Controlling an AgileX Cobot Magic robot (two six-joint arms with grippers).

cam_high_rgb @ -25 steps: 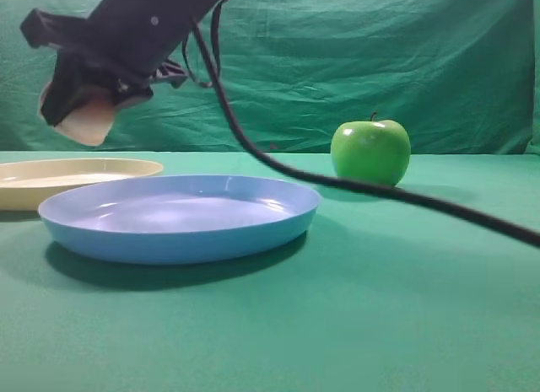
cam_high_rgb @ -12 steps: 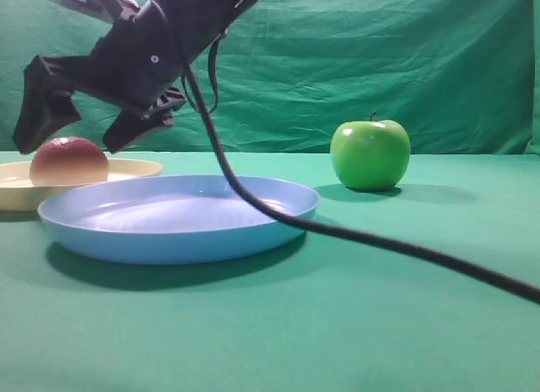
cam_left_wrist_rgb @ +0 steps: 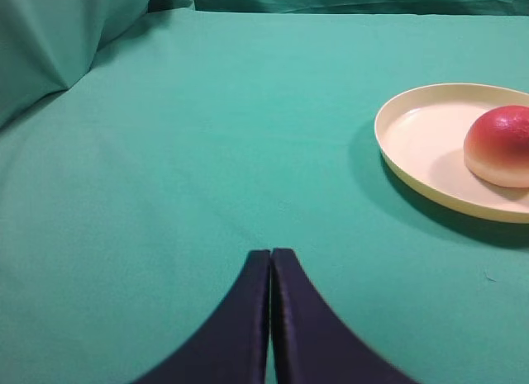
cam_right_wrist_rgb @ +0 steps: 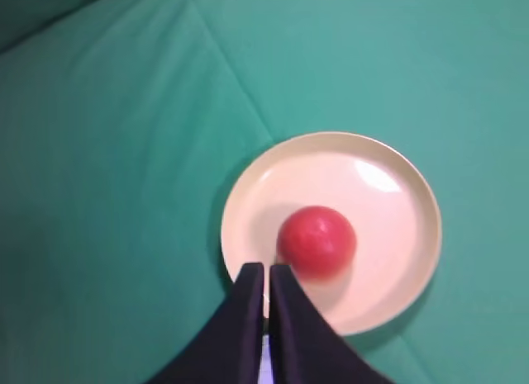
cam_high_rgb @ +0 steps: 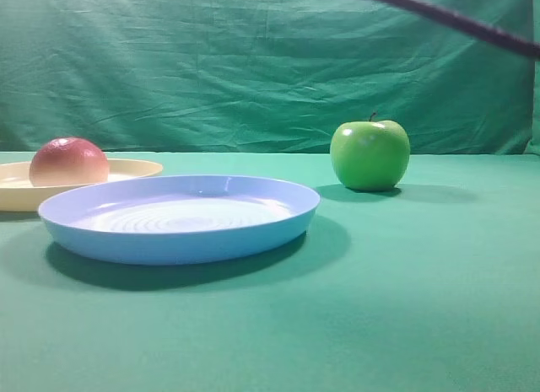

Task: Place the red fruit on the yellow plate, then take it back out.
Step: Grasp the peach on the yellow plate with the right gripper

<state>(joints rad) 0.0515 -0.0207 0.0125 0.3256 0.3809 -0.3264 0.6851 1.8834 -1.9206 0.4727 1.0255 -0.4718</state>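
The right tool [cam_right_wrist_rgb: 266, 272] hangs high over the yellow plate [cam_right_wrist_rgb: 397, 268], pinched together empty; the red fruit [cam_right_wrist_rgb: 316, 240] sits there.

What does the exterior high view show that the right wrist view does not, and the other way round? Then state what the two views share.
Only the exterior high view shows the green apple and a dark cable crossing the top corner. Only the right wrist view shows the right gripper, shut and empty, above the plate's edge. Both show the red fruit resting on the yellow plate on green cloth.
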